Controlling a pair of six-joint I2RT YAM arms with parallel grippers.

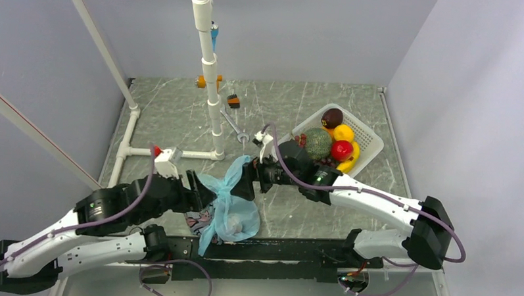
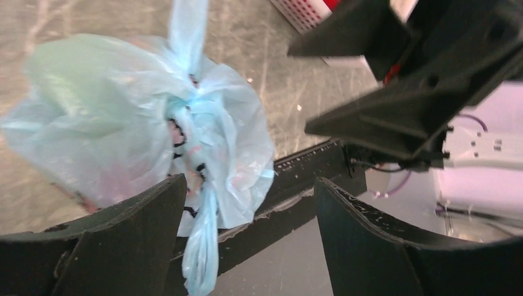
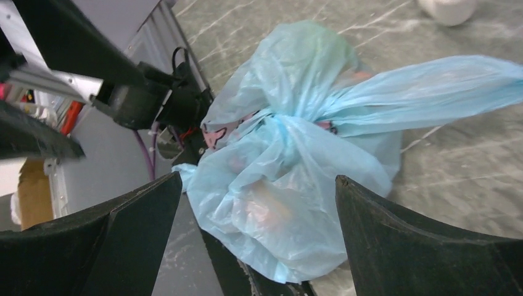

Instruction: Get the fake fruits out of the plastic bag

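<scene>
your jaws: left gripper and right gripper both wide, empty. plastic bag, light blue, crinkly, knotted, sits between them at table near edge, fake fruits dim inside. white basket holds melon, red apple.

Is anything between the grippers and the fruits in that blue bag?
Yes, the plastic bag itself: a knot ties it shut over the fake fruits. Left gripper and right gripper stand open beside it, nothing else between.
</scene>
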